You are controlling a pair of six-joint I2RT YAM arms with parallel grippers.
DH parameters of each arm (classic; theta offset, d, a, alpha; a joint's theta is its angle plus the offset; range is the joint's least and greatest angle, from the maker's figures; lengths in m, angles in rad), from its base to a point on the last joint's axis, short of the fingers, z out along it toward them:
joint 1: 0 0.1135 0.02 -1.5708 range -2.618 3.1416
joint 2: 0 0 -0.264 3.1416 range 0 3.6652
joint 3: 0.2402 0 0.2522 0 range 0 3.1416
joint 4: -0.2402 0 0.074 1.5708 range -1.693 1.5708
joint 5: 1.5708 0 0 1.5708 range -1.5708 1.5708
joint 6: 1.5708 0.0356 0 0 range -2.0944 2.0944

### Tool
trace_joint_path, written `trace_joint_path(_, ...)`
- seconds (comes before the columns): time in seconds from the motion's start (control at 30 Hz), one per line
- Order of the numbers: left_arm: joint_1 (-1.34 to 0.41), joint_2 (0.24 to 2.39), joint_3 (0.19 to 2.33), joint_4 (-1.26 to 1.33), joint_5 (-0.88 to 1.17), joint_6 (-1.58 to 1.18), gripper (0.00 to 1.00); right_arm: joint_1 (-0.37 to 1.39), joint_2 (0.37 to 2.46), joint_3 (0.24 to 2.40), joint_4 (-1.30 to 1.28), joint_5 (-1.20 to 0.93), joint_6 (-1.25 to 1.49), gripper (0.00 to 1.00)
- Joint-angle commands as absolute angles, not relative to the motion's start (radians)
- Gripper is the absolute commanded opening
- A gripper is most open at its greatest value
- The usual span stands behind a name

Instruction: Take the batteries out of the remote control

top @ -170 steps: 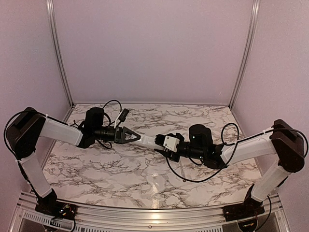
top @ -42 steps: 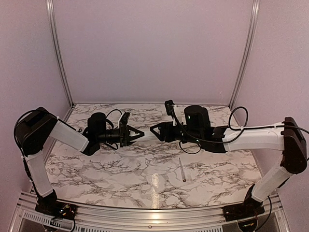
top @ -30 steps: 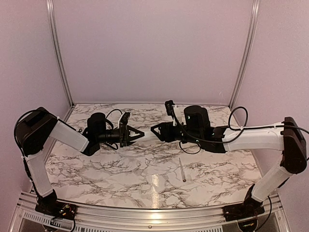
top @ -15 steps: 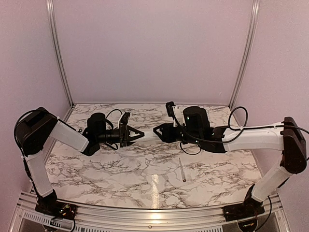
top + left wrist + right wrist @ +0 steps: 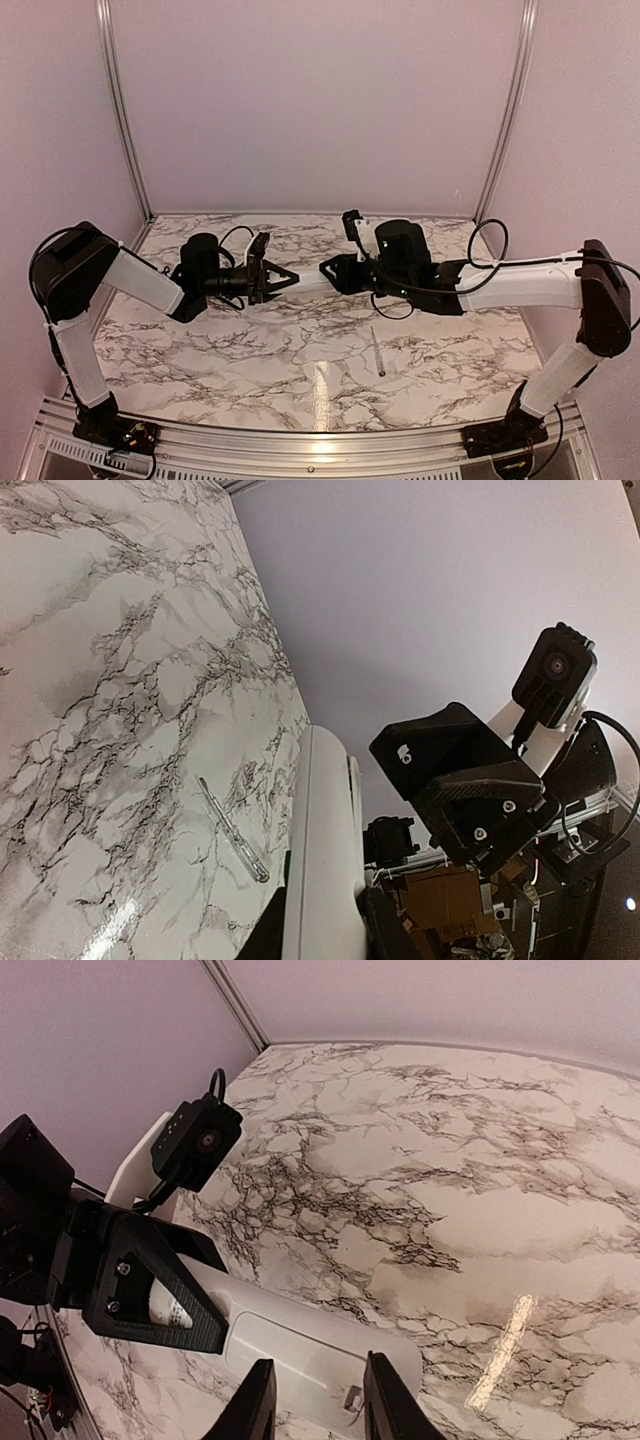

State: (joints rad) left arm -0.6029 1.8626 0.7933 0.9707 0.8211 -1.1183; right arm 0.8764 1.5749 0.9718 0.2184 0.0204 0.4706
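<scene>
The white remote control [image 5: 306, 281] hangs level above the marble table [image 5: 250, 350], with my left gripper [image 5: 290, 276] shut on its left end. In the left wrist view the remote control [image 5: 325, 850] runs up from between the left gripper [image 5: 325, 915]. My right gripper [image 5: 326, 271] is at the remote's right end. In the right wrist view the right gripper [image 5: 318, 1380] has its jaws a little apart in front of the remote control [image 5: 300, 1345], over the closed battery cover [image 5: 290, 1350] and its latch. The batteries are hidden.
A thin grey stick [image 5: 377, 350] lies on the table in front of the right arm, also seen as the stick [image 5: 232, 830] in the left wrist view. Purple walls and aluminium rails enclose the table.
The right gripper has risen a little at the remote's end and its jaws have narrowed. The left arm holds still. Since the earliest frame the stick has lain on the table.
</scene>
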Motion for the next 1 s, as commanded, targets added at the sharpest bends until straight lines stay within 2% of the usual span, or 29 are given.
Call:
trace_joint_path(0.0,-0.598,1.861,0.786,1.023,0.839,-1.106,0.00,0.868,1.592,1.008,0.193,0.052,0.463,0.29)
trace_joint_path(0.97,-0.598,1.867,0.789,1.025,0.817,-1.101,0.00,0.849,1.579,0.976,0.240,-0.057,0.473,0.21)
